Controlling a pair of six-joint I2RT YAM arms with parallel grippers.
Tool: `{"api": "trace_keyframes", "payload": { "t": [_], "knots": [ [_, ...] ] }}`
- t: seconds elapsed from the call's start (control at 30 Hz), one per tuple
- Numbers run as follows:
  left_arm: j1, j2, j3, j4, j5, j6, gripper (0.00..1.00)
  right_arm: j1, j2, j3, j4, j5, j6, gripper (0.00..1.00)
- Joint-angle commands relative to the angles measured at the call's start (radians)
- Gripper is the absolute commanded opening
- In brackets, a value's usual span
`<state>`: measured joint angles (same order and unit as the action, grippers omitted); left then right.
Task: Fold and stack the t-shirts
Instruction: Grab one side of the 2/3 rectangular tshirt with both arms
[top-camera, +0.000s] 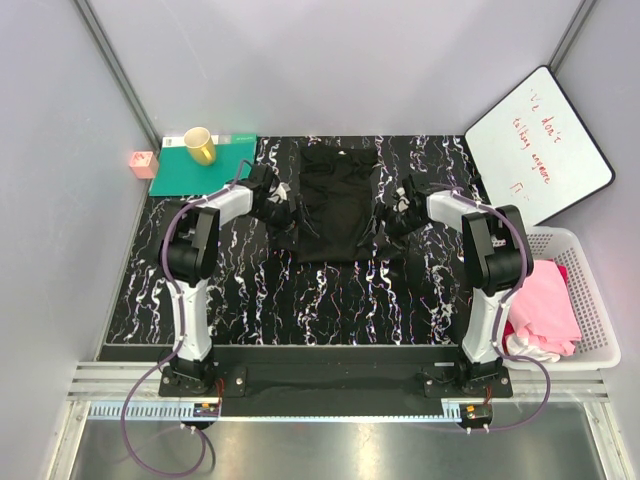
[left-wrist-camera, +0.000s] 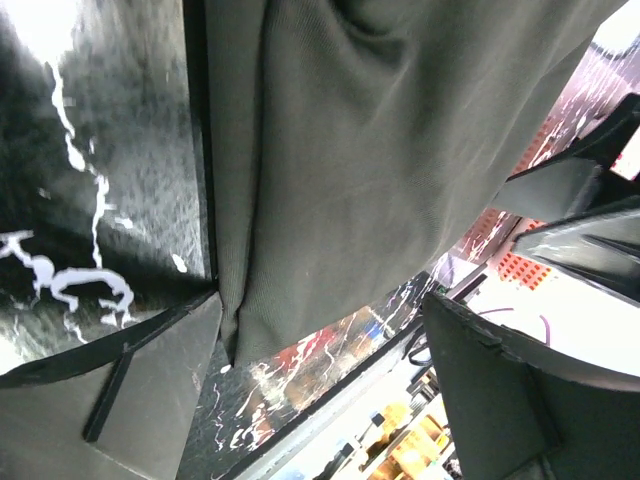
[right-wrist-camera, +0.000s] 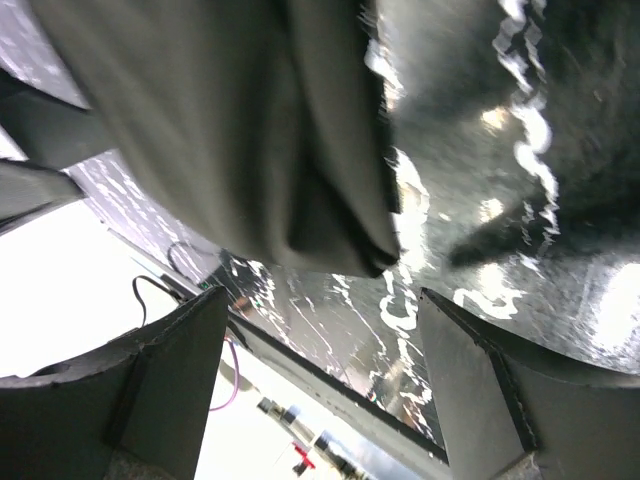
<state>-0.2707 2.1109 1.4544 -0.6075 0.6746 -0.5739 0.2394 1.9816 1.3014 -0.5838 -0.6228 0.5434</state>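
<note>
Folding of the black shirt (top-camera: 335, 205) is in hand: it lies on the bench (top-camera: 330, 300) toward the far edge, sides apparently tucked in. Jaws of the left arm (top-camera: 222, 205) and right arm (top-camera: 450, 210) flank it, released and holding nothing. The next move likely calls for gripping one end and folding it over.

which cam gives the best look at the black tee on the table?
Top external. It shows the whole black t-shirt partly folded, with most of its outline visible. The left wrist view gets only a close patch of it and one hem edge. The right wrist view gets a blurred, bunched edge, with no overall shape.
</note>
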Motion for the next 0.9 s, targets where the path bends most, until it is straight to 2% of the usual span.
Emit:
{"api": "trace_keyframes", "payload": {
  "t": [0.0, 0.2, 0.37, 0.47, 0.5, 0.53, 0.57, 0.63, 0.67, 0.7, 0.77, 0.87],
  "knots": [
    [-0.007, 0.012, -0.098, -0.038, -0.185, 0.011, 0.94, 0.0, 0.005, -0.011, -0.045, -0.015, -0.011, 0.83],
    [-0.007, -0.025, -0.127, -0.054, -0.225, 0.022, 0.91, 0.001, 0.048, -0.019, -0.044, -0.012, -0.022, 0.83],
    [-0.019, -0.008, -0.144, -0.058, -0.216, 0.029, 0.83, 0.001, 0.097, 0.018, -0.031, -0.02, -0.023, 0.79],
    [-0.045, 0.024, -0.132, -0.058, -0.216, 0.031, 0.74, 0.003, 0.126, 0.051, -0.019, -0.029, -0.019, 0.72],
    [-0.05, 0.037, -0.115, -0.057, -0.204, 0.032, 0.61, 0.003, 0.134, 0.061, -0.017, -0.04, -0.02, 0.68],
    [-0.053, 0.066, -0.105, -0.057, -0.198, 0.034, 0.4, 0.003, 0.154, 0.07, -0.011, -0.051, -0.02, 0.64],
    [-0.058, 0.083, -0.094, -0.057, -0.19, 0.035, 0.26, 0.005, 0.164, 0.088, -0.011, -0.06, -0.022, 0.47],
    [-0.059, 0.124, -0.062, -0.057, -0.167, 0.04, 0.0, 0.005, 0.186, 0.102, -0.013, -0.083, -0.023, 0.28],
    [-0.059, 0.13, -0.048, -0.058, -0.162, 0.042, 0.0, 0.003, 0.189, 0.108, -0.013, -0.089, -0.022, 0.11],
    [-0.059, 0.135, -0.045, -0.06, -0.161, 0.043, 0.0, 0.005, 0.186, 0.107, -0.014, -0.091, -0.02, 0.06],
    [-0.059, 0.12, -0.051, -0.064, -0.159, 0.046, 0.0, 0.005, 0.162, 0.093, -0.019, -0.083, -0.022, 0.01],
    [-0.058, 0.068, -0.09, -0.063, -0.167, 0.046, 0.0, 0.005, 0.117, 0.061, -0.043, -0.072, -0.028, 0.0]
  ]
}}
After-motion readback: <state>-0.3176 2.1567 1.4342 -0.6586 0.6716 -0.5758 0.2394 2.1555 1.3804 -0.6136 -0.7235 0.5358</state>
